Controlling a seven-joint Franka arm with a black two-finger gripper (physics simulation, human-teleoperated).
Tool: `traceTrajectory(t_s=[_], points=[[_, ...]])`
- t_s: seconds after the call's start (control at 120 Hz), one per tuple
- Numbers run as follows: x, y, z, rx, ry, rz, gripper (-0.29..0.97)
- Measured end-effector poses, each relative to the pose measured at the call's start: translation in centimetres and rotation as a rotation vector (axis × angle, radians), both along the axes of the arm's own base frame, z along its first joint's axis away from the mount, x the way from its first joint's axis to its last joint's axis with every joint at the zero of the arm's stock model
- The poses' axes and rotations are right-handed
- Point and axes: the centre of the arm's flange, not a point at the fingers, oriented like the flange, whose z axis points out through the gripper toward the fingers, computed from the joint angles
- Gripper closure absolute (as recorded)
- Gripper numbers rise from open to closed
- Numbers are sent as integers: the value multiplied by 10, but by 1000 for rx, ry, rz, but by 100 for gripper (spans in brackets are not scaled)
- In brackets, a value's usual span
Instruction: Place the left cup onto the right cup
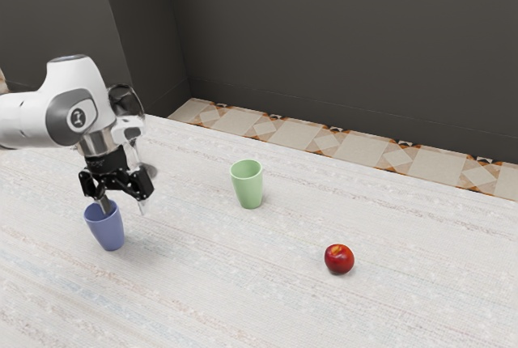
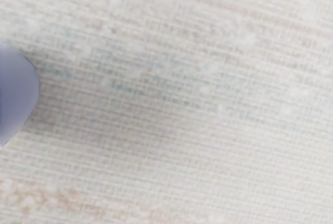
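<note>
In the exterior view the arm [image 1: 57, 113] comes in from the left and hangs its gripper [image 1: 122, 206] just over the blue cup [image 1: 106, 231], the leftmost thing on the table [image 1: 243, 291]. The fingers [image 1: 104, 201] stand wide apart and hold nothing. The one toward the exterior view's left dips to the cup's mouth and seems to sit inside the rim. The other hangs in the air outside the cup on its right, clear of the wall, so the gripper is centred off the cup's right edge rather than over its middle. The blue cup stands upright on the table. The wrist view agrees: the blue cup [image 2: 15, 99] shows as a blurred curve off to one side of the hand, with bare table [image 2: 182, 104] under the rest. Well to the right of the fingers and a little farther back, the green cup [image 1: 247, 184] stands upright with its mouth open upward, and bare tabletop lies between it and the blue cup. Farther right again and nearer the camera lies a red apple [image 1: 339, 258], apart from both cups and off the line between them. Behind the table a strip of patterned floor [image 1: 364, 150] meets a dark wall [image 1: 340, 32].
</note>
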Motion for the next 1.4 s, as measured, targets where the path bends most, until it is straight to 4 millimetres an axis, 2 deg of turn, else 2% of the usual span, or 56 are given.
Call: traceTrajectory(t_s=[0.292,0.458,0.583,0.8,1.042,1.117,1.2,1.258,1.4], points=[[0,35,-7,48,-71,78,0],[3,58,-36,64,-19,116,0],[23,78,-43,84,-19,137,0],[31,66,-52,69,-12,132,0],[34,68,-81,67,21,144,0],[35,68,-87,71,23,145,9],[36,68,-89,75,19,147,36],[39,69,-86,76,10,148,49],[43,71,-75,79,-5,150,66]])
